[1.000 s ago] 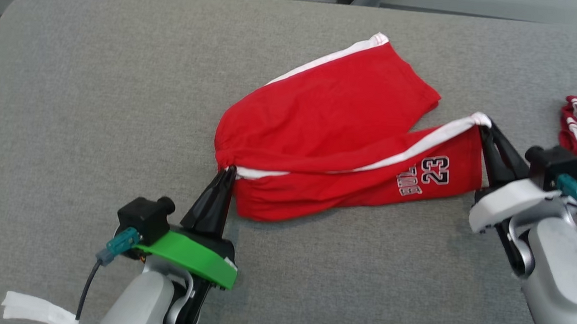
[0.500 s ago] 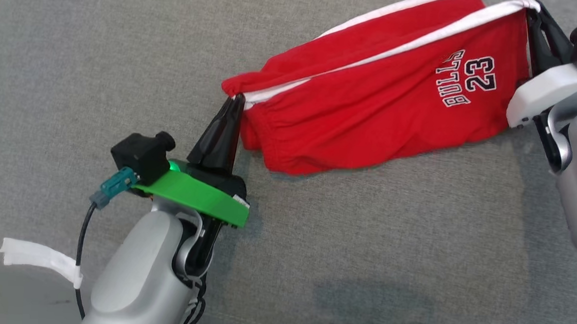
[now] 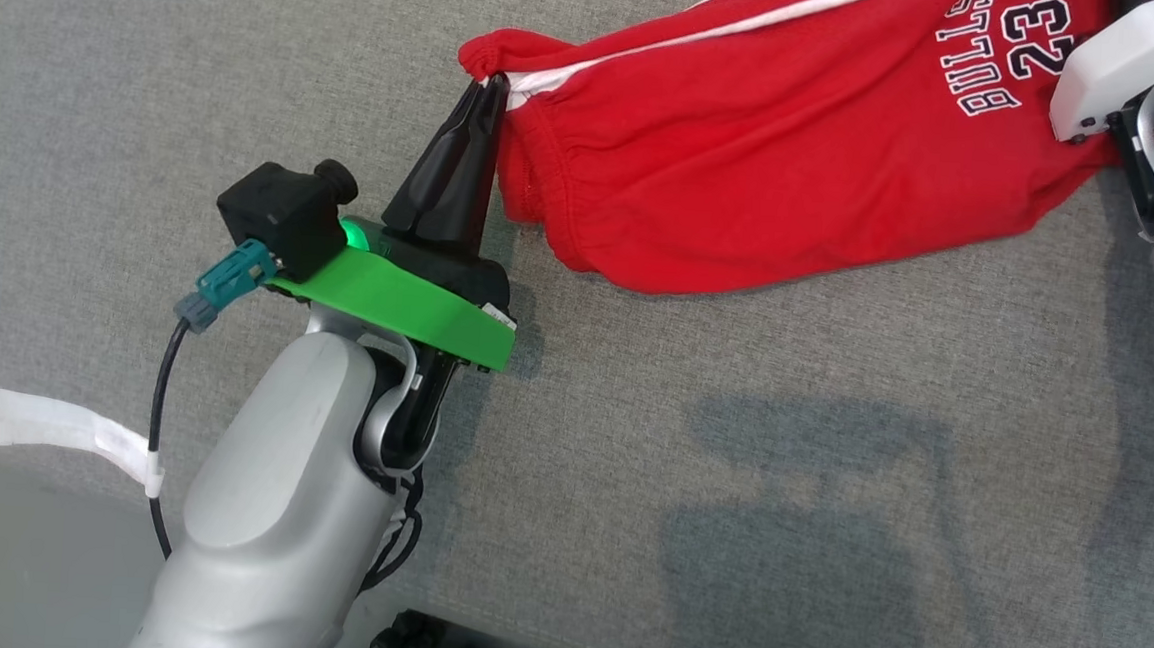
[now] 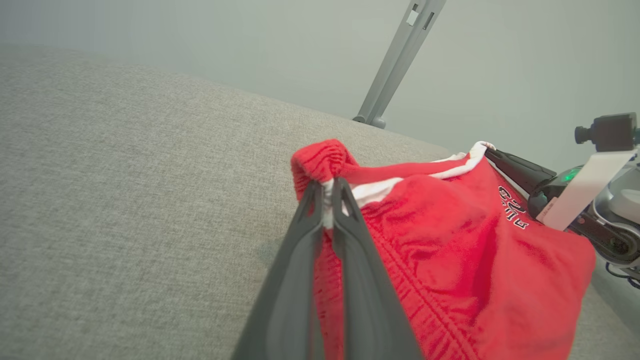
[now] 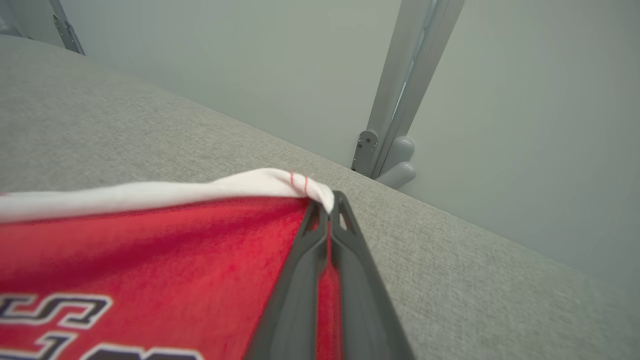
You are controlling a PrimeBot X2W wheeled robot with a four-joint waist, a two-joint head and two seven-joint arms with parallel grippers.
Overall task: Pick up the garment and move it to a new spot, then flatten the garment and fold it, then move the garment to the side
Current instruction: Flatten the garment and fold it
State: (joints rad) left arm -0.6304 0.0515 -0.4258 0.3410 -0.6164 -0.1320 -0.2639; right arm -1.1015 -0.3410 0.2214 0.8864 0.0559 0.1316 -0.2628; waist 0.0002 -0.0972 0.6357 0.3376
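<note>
Head view, upper right: shows red jersey shorts (image 3: 768, 155) with white side stripes and a "BULLS 23" print, strung between two claws, lower edge sagging onto the grey woven fabric surface (image 3: 202, 61). Pinched at the gathered waistband corner, top centre, by the left claw (image 3: 491, 86), dark fingers shut tight on the cloth ahead of a green wrist plate (image 3: 408, 299). Left wrist view: left claw (image 4: 327, 197) at frame centre gripping that bunched corner; right claw (image 4: 492, 154) near the right edge, clamped on the white-trimmed hem corner. Right wrist view: right claw (image 5: 330, 207) closed on the white hem at centre. Lower left of head view: white tape strip (image 3: 70, 430) on a black cable (image 3: 159, 409).
</note>
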